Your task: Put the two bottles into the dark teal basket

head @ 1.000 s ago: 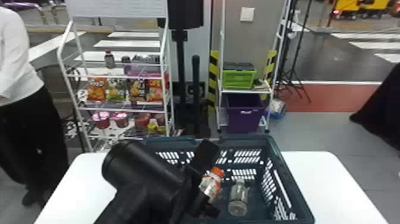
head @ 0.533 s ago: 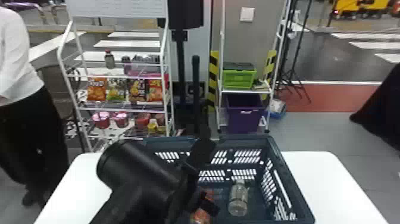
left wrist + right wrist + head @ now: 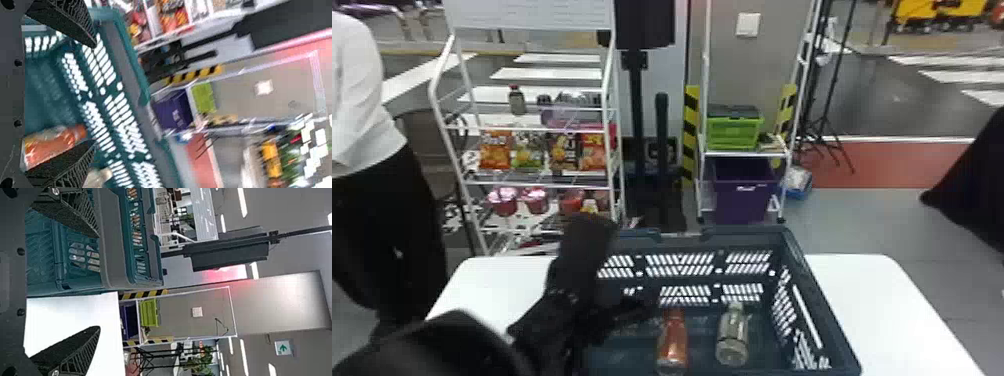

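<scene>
Orange-capped bottle (image 3: 673,345), one, reddish-orange: lying in the dark teal basket (image 3: 824,312), neck towards twelve o'clock as the robot faces. Clear bottle (image 3: 733,334), one, dull contents: lying in the same basket, at three o'clock from the first and apart from it, neck likewise near twelve. Basket, slotted walls: set on the white tabletop (image 3: 874,295). Left hand (image 3: 624,272), black, two flat fingers, standing apart: over the basket's ten-o'clock side, the orange-capped bottle near one finger in its wrist view. Right hand (image 3: 98,282), same pattern, fingers apart: close by the basket, with the tabletop between its fingers. Beyond the basket, at eleven o'clock: white wire rack (image 3: 532,185), stocked with four snack packets, cups and a dark-capped bottle (image 3: 517,101). At twelve o'clock: small white rack (image 3: 747,154), bearing a green crate (image 3: 732,132) above, a purple bin (image 3: 744,200) below.
</scene>
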{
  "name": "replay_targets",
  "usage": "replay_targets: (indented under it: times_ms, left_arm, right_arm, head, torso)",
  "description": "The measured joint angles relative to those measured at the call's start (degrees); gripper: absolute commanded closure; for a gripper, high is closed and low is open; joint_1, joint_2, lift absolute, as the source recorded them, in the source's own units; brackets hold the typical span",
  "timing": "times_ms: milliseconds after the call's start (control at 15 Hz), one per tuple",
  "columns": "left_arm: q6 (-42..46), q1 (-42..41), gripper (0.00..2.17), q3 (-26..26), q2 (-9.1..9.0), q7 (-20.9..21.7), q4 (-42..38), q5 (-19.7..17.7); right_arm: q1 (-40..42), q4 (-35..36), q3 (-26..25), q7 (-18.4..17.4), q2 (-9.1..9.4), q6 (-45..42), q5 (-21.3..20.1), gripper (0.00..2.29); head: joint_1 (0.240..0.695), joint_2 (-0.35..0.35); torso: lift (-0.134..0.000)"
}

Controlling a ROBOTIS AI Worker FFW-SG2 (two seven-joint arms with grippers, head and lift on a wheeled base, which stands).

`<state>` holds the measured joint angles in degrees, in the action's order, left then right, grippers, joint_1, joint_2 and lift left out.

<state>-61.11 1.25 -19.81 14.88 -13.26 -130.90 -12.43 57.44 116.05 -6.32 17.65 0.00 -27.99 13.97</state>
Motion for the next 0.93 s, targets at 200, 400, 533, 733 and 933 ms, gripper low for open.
replay_targets:
  times_ms: [200,400,533,733,933]
  left_arm:
    - [18.8,-15.72,0.0,5.68,2.62,-3.03,-8.71,0.12]
    - [33.74,-32.64,0.01,8.96,2.86,-5.34,-12.96,3.31]
    - [48.8,-42.15,0.01,9.08,2.56,-8.16,-10.81,6.02]
    - [71.3,-51.43,0.01,6.6,2.37,-14.91,-3.2,10.24]
    - [83.05,-54.23,0.01,2.04,2.58,-18.84,4.51,12.94]
  right_arm:
    - [0.13,0.48,-0.06,0.95,0.0,0.0,0.05,0.05]
    - [0.26,1.11,0.05,1.15,0.0,0.0,-0.01,0.05]
    - [0.3,1.55,0.14,1.16,0.0,0.0,-0.25,0.05]
    - [0.45,2.34,0.48,1.15,0.0,0.08,-1.2,0.05]
    - [0.84,3.39,1.03,1.08,0.0,0.93,-2.16,0.05]
  head:
    - [0.499,0.0]
    - [0.499,0.0]
    - [0.499,0.0]
    - [0.499,0.0]
    - [0.499,0.0]
  torso:
    - [0.0]
    - [0.0]
    - [0.0]
    - [0.0]
    - [0.0]
